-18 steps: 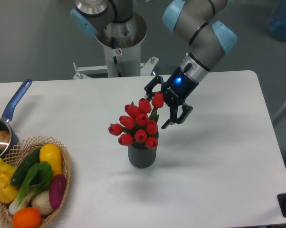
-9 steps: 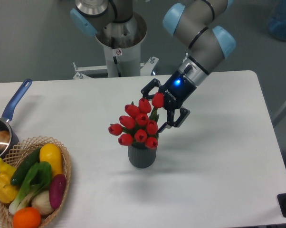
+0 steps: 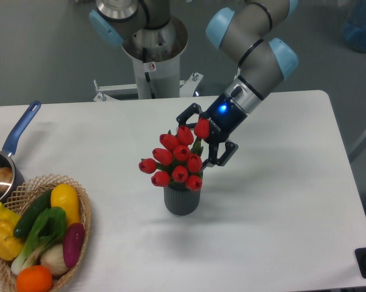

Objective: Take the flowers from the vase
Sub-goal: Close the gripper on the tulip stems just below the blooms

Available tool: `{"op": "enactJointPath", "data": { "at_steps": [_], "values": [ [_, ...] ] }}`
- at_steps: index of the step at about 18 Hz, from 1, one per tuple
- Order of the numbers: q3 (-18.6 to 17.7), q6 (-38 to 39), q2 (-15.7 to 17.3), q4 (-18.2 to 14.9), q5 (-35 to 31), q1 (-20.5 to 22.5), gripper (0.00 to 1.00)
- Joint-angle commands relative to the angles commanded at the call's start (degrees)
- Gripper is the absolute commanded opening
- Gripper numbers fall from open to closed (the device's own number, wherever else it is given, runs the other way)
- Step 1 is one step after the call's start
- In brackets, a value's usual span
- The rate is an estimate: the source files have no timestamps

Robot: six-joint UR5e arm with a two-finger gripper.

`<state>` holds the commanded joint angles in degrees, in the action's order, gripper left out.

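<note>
The flowers (image 3: 176, 158), a bunch of red tulip heads with green leaves, stand in the dark grey ribbed vase (image 3: 182, 201) near the middle of the white table. My gripper (image 3: 197, 137) is open, tilted down to the left, right behind the bunch. Its far finger (image 3: 183, 114) is at the upper left and its near finger (image 3: 220, 158) at the lower right. The top right tulip head lies between the jaws. The stems are partly hidden inside the vase.
A wicker basket (image 3: 20, 193) of colourful vegetables sits at the front left corner. A blue-handled metal saucepan (image 3: 2, 171) sits at the left edge. The robot base (image 3: 152, 48) stands behind the table's far edge.
My gripper has moved a little to the left and down toward the bunch, still open. The flowers and vase have not moved.
</note>
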<state>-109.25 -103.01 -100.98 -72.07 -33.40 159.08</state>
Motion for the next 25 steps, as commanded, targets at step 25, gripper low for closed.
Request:
{"op": "enactJointPath", "data": {
  "at_steps": [25],
  "values": [
    [-0.09,-1.67,-2.72,2.9,6.68,-0.18,0.93]
  ]
}}
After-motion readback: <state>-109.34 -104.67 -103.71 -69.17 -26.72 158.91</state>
